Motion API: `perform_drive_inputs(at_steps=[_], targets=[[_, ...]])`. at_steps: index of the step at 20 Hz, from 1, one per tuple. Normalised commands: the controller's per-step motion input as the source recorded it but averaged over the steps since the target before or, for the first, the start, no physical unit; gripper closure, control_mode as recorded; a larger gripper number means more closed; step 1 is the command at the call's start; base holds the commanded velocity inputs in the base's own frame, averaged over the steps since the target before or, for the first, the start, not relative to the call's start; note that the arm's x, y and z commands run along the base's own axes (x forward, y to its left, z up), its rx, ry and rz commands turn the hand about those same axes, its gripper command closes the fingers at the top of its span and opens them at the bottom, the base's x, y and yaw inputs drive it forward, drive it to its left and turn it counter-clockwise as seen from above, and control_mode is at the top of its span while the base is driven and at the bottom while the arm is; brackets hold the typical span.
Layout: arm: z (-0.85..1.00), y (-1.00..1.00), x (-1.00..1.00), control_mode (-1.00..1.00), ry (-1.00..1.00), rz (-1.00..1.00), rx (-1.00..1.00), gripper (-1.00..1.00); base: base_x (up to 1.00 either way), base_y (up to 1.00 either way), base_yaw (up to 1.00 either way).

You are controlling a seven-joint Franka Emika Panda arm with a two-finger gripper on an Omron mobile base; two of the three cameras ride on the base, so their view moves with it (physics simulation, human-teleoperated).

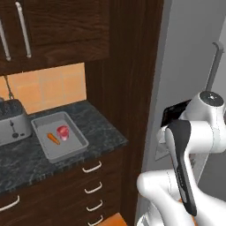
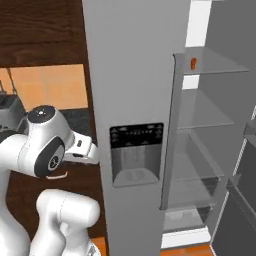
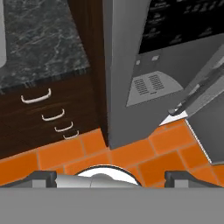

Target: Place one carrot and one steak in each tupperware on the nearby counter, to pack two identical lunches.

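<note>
On the left, in the left base view, the black stone counter (image 1: pixel 101 128) with grey marbling runs above dark brown wooden drawers (image 1: pixel 95 185) with curved silver handles. A silver toaster (image 1: pixel 12 123) stands at its far left edge, and just beside it to the right sits a shallow grey rectangular tupperware tray (image 1: pixel 62 152). Inside this tray lie a small orange carrot (image 1: pixel 53 138) and a round red steak (image 1: pixel 63 132), close together, so this lunch looks packed. The second tray cannot be made out with any certainty.

Further right comes a tall dark wood panel (image 1: pixel 128 66), then the grey refrigerator (image 2: pixel 135 90) with its black dispenser panel (image 2: pixel 136 136). Its door is swung wide, showing clear glass shelves (image 2: pixel 210 120). On the top shelf lies one small orange carrot-like item (image 2: pixel 193 62), well apart from the arm.

In the hand view the two-finger gripper (image 3: pixel 108 177) points down at orange floor tiles (image 3: pixel 166 153) by the fridge's corner, its dark tips (image 3: pixel 41 176) spread wide with nothing between them.

Judging from this, one tray is done and the step in hand is fetching food for the other. The next move probably calls for raising the hand and swinging it rightward into the open fridge, up to the top shelf, with the jaws kept wide and lined up on that small orange piece.
</note>
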Motion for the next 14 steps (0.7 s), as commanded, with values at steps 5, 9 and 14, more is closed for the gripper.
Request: perform_drive_inputs(at_steps=[5,9,14], targets=[[0.00,0.00,0.00,1.00,0.00,0.00,0.00,-1.00,0.21,-1.00,-0.04],[0.00,0.00,0.00,1.00,0.00,0.00,0.00,-1.00,0.31,-1.00,0.00],[0.00,0.00,0.00,1.00,0.00,0.00,0.00,-1.00,0.39,-0.69,0.03]])
